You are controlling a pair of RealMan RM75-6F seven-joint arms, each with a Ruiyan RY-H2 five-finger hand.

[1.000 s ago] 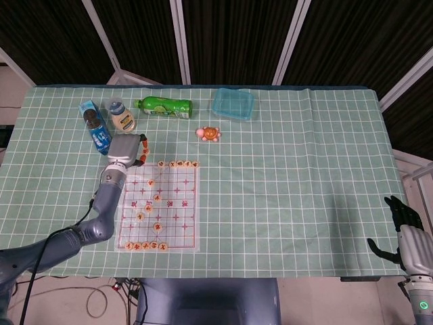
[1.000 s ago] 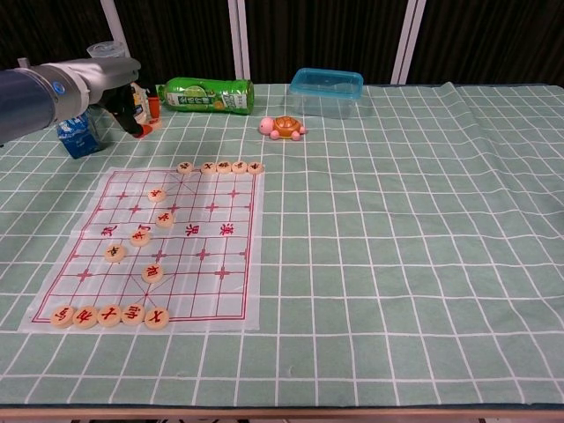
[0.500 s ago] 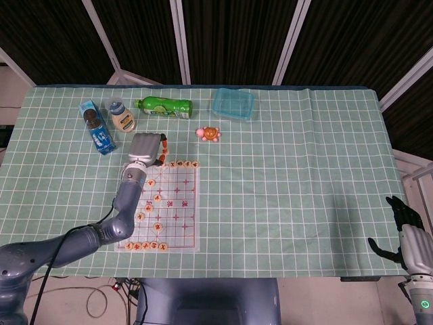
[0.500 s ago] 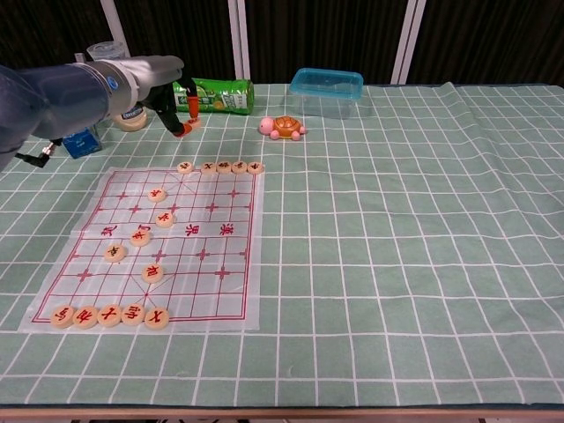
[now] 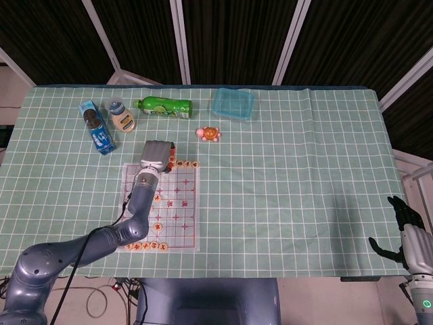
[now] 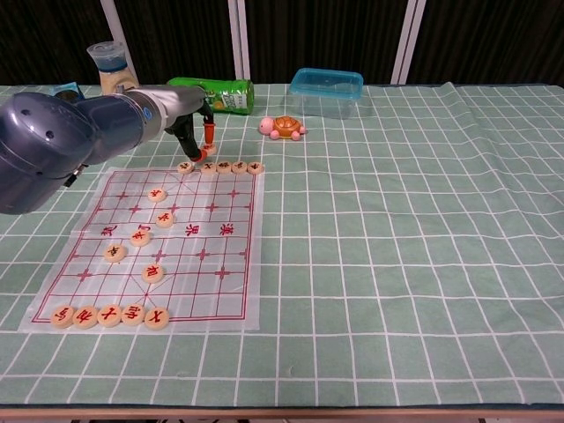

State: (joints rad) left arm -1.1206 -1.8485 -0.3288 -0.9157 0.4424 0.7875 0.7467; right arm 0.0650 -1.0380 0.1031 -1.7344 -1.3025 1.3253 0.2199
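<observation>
In the head view, the left hand (image 5: 157,155) is seen above the far row of chess pieces (image 5: 183,164) on the board (image 5: 183,223); the right hand (image 5: 413,237) hangs off the desk (image 5: 304,169), fingers spread. In the chest view, the left hand's fingers (image 6: 208,134) are pointed down, empty, at that row (image 6: 231,166).

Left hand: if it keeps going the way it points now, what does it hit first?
The left hand points down at the far edge of the board. It would probably first meet the row of pieces there, though depth is unclear.
</observation>
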